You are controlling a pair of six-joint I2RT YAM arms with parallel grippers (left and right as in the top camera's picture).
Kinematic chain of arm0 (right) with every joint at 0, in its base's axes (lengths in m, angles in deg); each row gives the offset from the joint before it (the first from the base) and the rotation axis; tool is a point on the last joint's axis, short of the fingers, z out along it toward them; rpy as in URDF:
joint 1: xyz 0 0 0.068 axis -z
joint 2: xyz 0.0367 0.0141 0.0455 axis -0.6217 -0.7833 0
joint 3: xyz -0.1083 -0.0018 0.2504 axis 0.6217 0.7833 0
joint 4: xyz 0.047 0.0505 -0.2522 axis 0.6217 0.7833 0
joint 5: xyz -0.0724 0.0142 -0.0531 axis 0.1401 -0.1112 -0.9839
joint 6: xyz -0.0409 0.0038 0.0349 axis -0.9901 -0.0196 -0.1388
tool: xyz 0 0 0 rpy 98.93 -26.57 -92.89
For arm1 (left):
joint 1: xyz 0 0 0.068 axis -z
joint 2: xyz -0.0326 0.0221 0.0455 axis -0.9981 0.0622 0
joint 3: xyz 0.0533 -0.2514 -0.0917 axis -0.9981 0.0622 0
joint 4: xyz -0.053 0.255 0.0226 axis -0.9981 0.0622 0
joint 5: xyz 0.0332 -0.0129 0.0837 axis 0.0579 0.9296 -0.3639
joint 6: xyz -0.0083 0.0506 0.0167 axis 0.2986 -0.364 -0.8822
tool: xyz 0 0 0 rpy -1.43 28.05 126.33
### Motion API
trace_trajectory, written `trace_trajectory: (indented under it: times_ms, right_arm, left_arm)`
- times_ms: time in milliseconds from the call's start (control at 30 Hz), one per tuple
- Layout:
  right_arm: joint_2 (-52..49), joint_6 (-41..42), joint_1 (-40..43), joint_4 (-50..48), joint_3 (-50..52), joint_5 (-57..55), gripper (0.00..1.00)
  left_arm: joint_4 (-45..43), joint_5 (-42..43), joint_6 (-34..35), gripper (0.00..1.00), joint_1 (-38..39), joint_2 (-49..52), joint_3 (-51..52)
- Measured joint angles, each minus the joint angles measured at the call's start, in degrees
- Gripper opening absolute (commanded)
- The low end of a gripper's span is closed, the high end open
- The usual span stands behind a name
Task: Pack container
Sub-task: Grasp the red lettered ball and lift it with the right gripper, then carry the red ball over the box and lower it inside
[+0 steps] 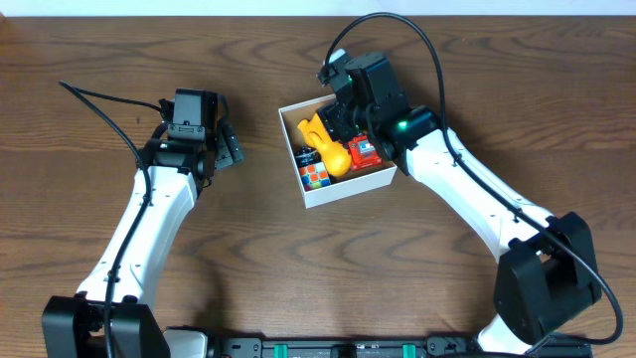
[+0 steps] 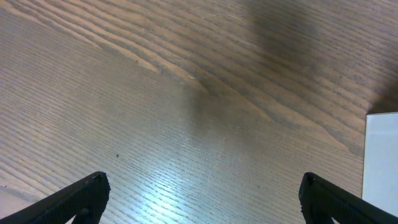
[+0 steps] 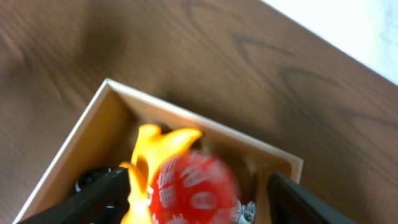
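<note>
**Overhead.** My right gripper hangs over the container, which sits mid-table, so that toys land inside. A yellow toy and a puzzle cube already crowd its floor. My left gripper waits beside the box, apart from it and out of the way.

**Left wrist.** Jaws spread wide over the bare table, holding nothing.

**Right wrist.** Jaws spread either side of a blurred red ball, touching neither side. I judge the ball loose above the yellow toy.
</note>
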Motion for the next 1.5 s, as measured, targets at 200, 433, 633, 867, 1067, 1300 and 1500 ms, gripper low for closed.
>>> trace_trajectory:
  times_ms: [200,433,633,867,1067,1300,1500]
  right_arm:
    - [0.0,0.0,0.0,-1.7,0.0,-1.0,0.9]
    - [0.1,0.4,1.3,-2.1,0.0,-5.3,0.87]
    - [0.2,0.8,3.2,-1.4,0.0,-2.3,0.79]
    - [0.2,2.2,2.0,-1.8,0.0,2.9,0.74]
    - [0.0,5.5,0.7,-2.6,0.0,4.0,0.85]
    - [-4.5,7.2,-0.5,-3.7,0.0,4.5,0.9]
    - [-7.9,7.6,-2.3,-4.7,0.0,4.7,0.83]
  left_arm:
    - [0.0,0.0,0.0,0.98,0.0,0.0,0.0]
    - [0.3,0.0,0.0,0.98,0.0,0.0,0.0]
    - [0.9,0.0,0.0,0.98,0.0,0.0,0.0]
    - [0.6,0.0,0.0,0.98,0.0,0.0,0.0]
    - [0.6,0.0,0.0,0.98,0.0,0.0,0.0]
    - [0.6,0.0,0.0,0.98,0.0,0.0,0.0]
    - [0.6,0.0,0.0,0.98,0.0,0.0,0.0]
